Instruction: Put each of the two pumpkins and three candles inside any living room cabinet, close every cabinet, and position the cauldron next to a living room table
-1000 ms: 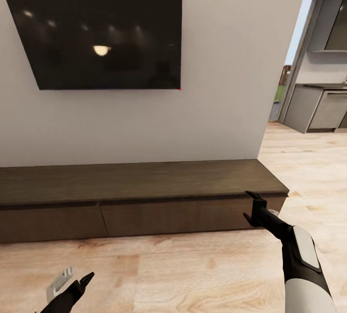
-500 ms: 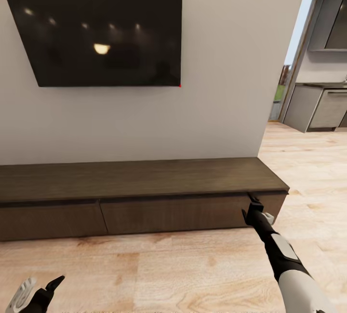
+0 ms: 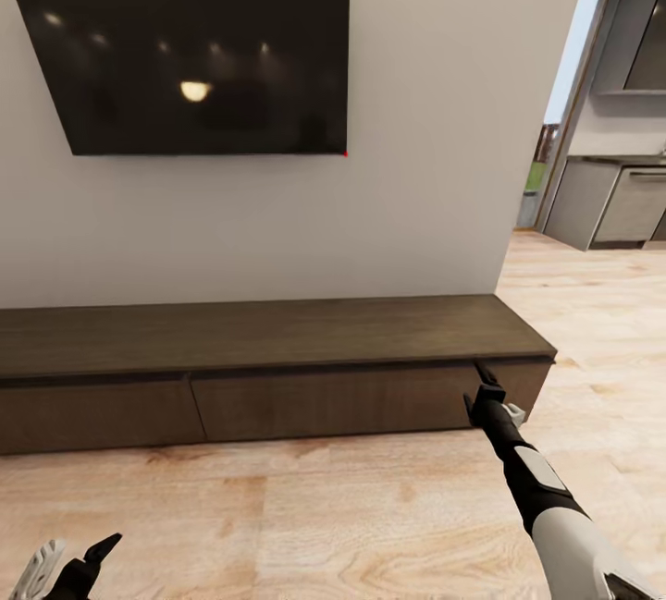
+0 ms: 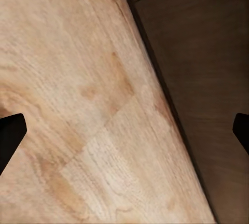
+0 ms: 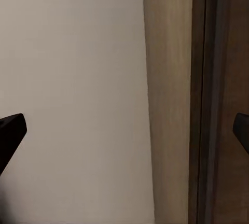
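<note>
The robot is facing the cabinet (image 3: pixel 277 369), the long low dark-brown unit running along the far wall under a wall-mounted TV (image 3: pixel 199 50), and it looks to be working on opening a drawer to make room for the pumpkins and candles. The right gripper (image 3: pixel 486 389) is reaching out to the upper edge of the drawer front at the cabinet's right end, seemingly touching it or just short of it. In the right wrist view its jaws are standing wide apart, holding nothing, with the wall and the cabinet's top edge between them. The next move is probably to hook that edge and pull toward the near side. The left gripper (image 3: pixel 69 563) is hanging low at the near left over the wooden floor (image 3: pixel 324 517), jaws spread and empty.
</note>
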You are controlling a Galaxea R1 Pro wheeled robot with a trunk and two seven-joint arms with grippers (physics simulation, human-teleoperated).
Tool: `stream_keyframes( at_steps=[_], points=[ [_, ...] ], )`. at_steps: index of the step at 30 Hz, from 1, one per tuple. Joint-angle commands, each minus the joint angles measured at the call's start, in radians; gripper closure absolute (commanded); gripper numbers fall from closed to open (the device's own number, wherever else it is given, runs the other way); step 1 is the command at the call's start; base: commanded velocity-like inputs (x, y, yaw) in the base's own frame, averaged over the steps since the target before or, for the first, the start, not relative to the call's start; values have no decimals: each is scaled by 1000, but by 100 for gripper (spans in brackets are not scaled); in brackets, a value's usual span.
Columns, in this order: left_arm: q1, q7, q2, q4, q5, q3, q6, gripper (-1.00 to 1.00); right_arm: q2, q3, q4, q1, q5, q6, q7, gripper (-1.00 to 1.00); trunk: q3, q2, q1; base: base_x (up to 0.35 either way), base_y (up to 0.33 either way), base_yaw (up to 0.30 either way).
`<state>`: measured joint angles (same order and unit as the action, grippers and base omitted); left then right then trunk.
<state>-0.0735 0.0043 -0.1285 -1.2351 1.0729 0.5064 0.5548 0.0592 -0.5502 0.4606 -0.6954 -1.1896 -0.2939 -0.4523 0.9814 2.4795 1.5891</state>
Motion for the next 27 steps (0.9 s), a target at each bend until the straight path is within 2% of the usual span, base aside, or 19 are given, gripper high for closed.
stream_keyframes(
  at_steps=[1,4,5,6,7,8,9,10,11,13,16,21,24,27],
  points=[
    [0,-1,1,-5,8,2,7,-100,2,-3,0,-12,-7,-20,7,-100,4,8,4,0,0,0],
    [0,-6,2,-29,22,2,14,-100,10,3,17,-26,-7,-88,19,-100,14,21,11,0,0,0],
    [1,-6,0,-41,47,2,24,-100,14,4,35,-30,-7,-138,24,-100,18,21,12,0,0,0],
    [4,-3,-1,-46,63,2,29,-100,16,4,42,-32,-7,-160,27,-100,22,21,12,0,0,0],
    [14,5,-4,-60,95,1,40,-100,17,3,53,-34,-7,-188,33,-100,26,21,13,0,0,0],
    [22,11,-7,-72,110,1,47,-100,18,3,56,-35,-6,-195,35,-100,30,22,13,0,0,0],
    [39,28,-12,-118,134,1,68,-100,17,3,58,-37,-6,-193,39,-100,34,22,14,0,0,0],
    [45,39,-13,-148,144,1,79,-100,16,3,58,-38,-6,-185,41,-100,37,22,14,0,0,0],
    [49,62,-11,-213,157,0,98,-100,15,3,57,-39,-7,-169,49,-100,41,22,15,0,0,0],
    [49,81,-3,-266,164,-6,110,-100,14,3,54,-41,-8,-157,64,-100,49,23,15,0,0,0],
    [40,101,28,-332,169,-19,133,-100,11,3,56,-43,-15,-142,94,-100,61,24,17,0,0,0],
    [18,99,35,-356,175,-20,144,-100,8,6,60,-40,-14,-132,103,-100,80,25,19,0,0,0],
    [6,75,35,-360,176,-23,146,-100,6,7,69,-36,-11,-129,102,-100,92,25,20,0,0,0],
    [-26,-11,32,-361,173,-18,148,-100,4,8,77,-38,-10,-125,102,-100,103,26,22,0,0,0]
  ],
)
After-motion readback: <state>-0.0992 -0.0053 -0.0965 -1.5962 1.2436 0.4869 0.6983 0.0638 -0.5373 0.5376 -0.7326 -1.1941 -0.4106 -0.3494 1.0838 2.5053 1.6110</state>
